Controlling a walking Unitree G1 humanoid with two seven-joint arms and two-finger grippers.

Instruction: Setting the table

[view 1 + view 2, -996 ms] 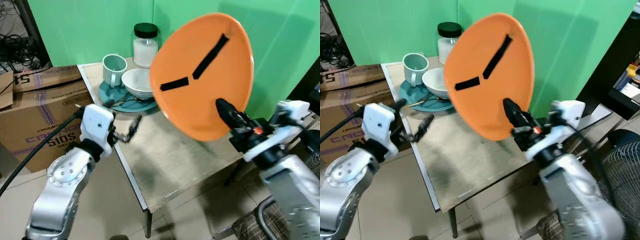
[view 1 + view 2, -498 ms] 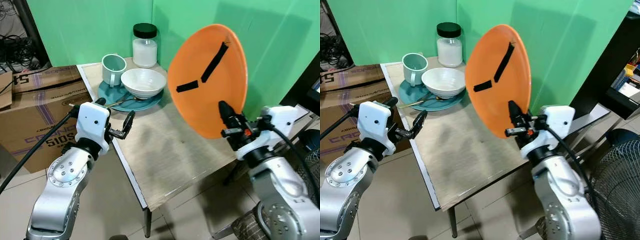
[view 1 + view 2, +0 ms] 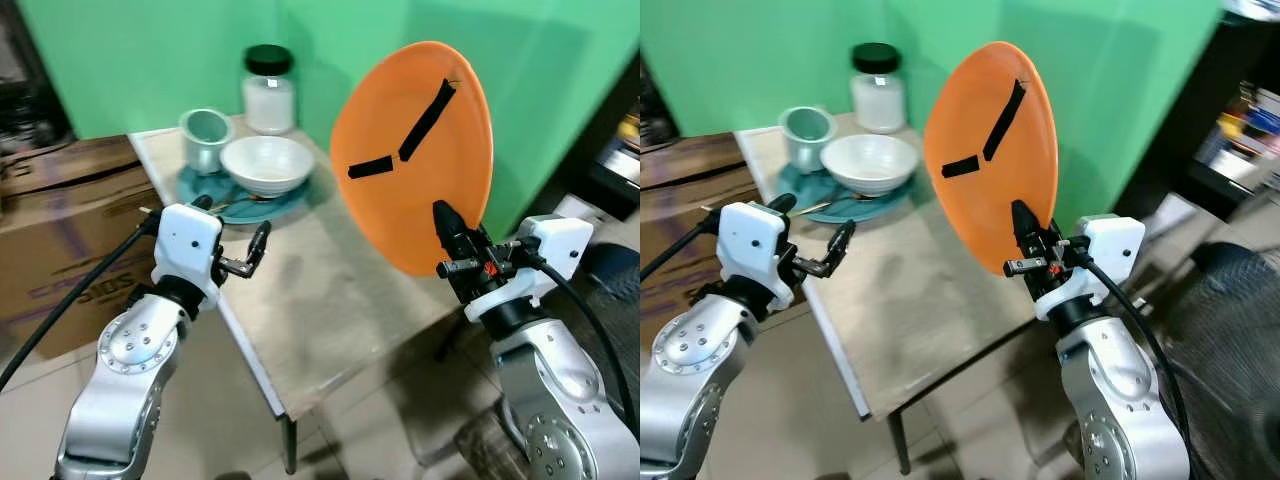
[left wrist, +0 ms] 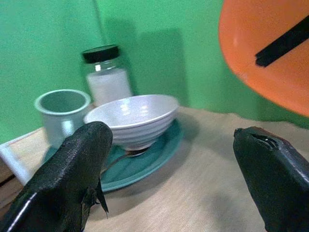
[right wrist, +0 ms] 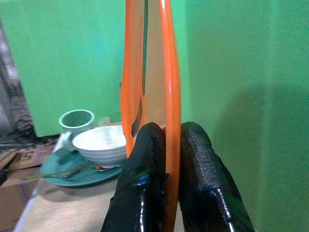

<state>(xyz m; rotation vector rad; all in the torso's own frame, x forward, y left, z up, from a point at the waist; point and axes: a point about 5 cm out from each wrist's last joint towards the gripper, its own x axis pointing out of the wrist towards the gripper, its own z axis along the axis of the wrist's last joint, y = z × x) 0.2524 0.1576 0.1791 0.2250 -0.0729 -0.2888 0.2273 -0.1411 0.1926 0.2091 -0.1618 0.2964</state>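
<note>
From the head views, the right claw (image 3: pixel 452 238) pinches the lower rim of the orange plate (image 3: pixel 415 150), held upright above the desk (image 3: pixel 330 300); the step looks like carrying it to be laid down. The left claw (image 3: pixel 245 258) hovers released by the desk's left edge. The left wrist view shows bare desk near the bowl (image 4: pixel 133 118), cup (image 4: pixel 63 113) and jar (image 4: pixel 104 72). The right wrist view shows the plate edge-on, clenched. Next, tilt it flat over the open near part.
</note>
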